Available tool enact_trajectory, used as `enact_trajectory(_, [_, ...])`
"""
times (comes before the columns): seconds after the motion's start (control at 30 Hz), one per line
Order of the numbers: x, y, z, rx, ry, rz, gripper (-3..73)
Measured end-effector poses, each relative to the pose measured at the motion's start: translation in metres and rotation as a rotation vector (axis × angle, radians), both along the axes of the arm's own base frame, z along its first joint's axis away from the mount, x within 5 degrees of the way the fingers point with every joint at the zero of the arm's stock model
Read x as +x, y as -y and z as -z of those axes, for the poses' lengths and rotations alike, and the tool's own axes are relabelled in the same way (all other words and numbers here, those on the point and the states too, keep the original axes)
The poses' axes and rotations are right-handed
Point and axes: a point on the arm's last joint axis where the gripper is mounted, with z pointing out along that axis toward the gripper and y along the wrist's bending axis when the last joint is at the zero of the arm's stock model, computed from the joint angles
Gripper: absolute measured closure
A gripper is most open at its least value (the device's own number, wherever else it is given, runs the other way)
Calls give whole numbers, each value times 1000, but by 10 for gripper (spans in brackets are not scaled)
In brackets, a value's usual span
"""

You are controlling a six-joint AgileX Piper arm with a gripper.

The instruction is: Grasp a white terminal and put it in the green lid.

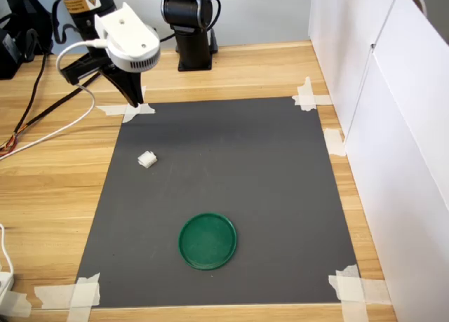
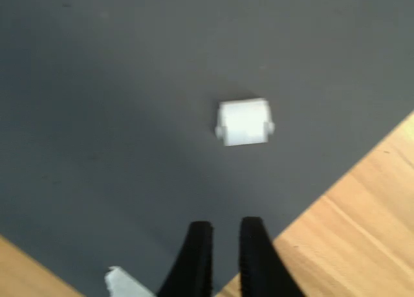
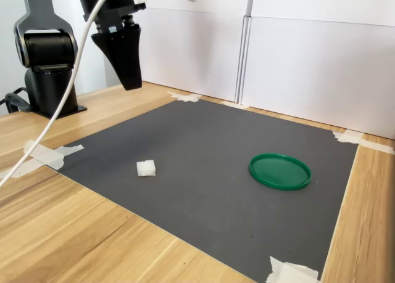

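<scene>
White and ungrasped, the white terminal (image 1: 146,159) lies on the grey mat (image 1: 245,161), well apart from the empty green lid (image 1: 208,240). Our gripper (image 2: 224,245) hovers above the mat's taped corner, narrow and empty; we judge everything remains undone.

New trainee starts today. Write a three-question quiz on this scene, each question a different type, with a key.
1. True or false: the white terminal lies inside the green lid.
2. What surface does the terminal rest on?
A. dark mat
B. bare wood
C. tape
3. Fill in: the gripper holds ____.

Key:
1. False; it lies apart from the lid.
2. A, the dark mat.
3. Nothing; its fingers are nearly together, above the mat.
</scene>
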Motion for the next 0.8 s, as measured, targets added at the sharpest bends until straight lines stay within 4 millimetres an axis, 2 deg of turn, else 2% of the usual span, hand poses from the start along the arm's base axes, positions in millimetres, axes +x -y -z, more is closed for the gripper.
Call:
enact_trajectory(0.23, [12,6,6,-18,51,55,211])
enact_trajectory(0.37, [13,7,9,-18,47,62,84])
enact_trajectory(0.47, [14,7,8,-7,59,71,39])
enact_trajectory(0.67, [11,2,5,42,12,65,28])
enact_trajectory(0.8, [12,0,12,61,-36,53,28])
